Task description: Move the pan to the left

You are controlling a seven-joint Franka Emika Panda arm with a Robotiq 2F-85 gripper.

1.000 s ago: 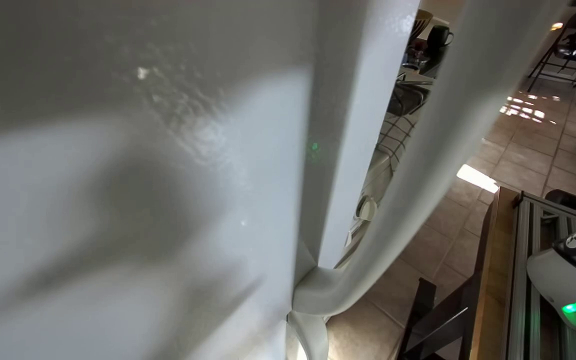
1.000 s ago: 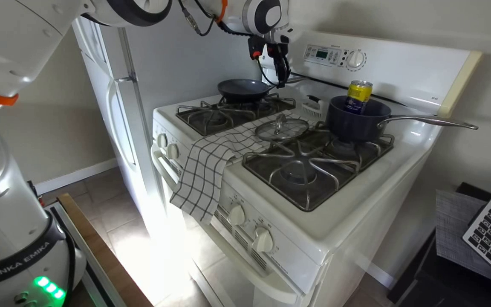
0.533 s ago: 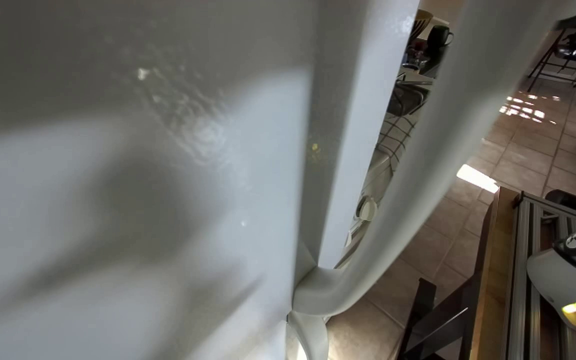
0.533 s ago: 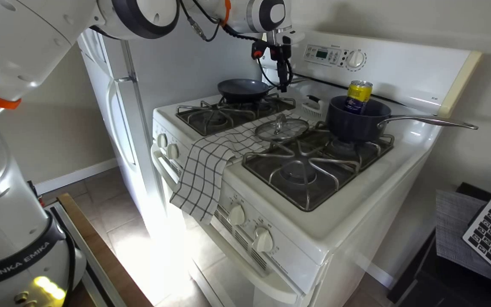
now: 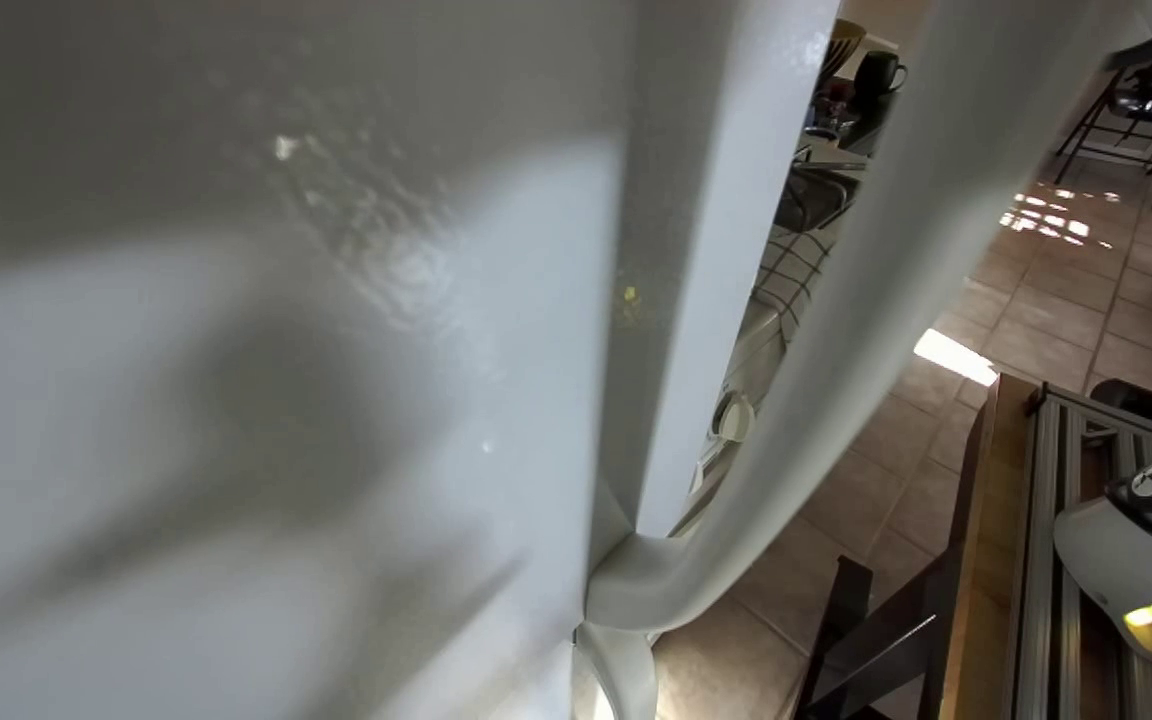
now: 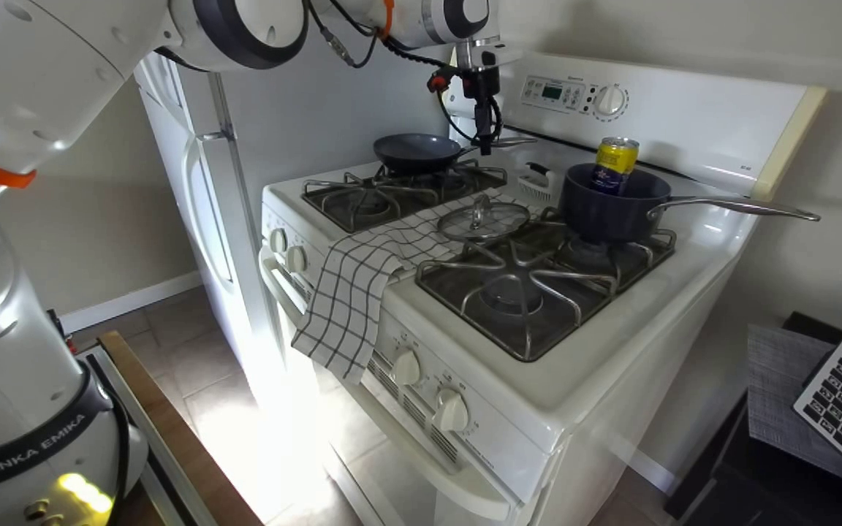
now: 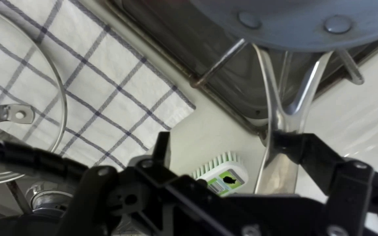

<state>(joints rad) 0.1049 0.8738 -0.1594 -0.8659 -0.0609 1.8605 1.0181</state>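
The hand (image 7: 223, 141) hangs with fingers (image 7: 318, 157) spread wide, holding nothing, one overlapping the handle (image 7: 285, 122) of the pan (image 7: 294, 23) in the wrist view, contact unclear

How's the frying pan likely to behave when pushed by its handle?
The frying pan would probably feel stiff, as its handle looks like riveted metal. It may pivot, since that handle juts out on one side. It might scrape, seemingly resting on grate bars.
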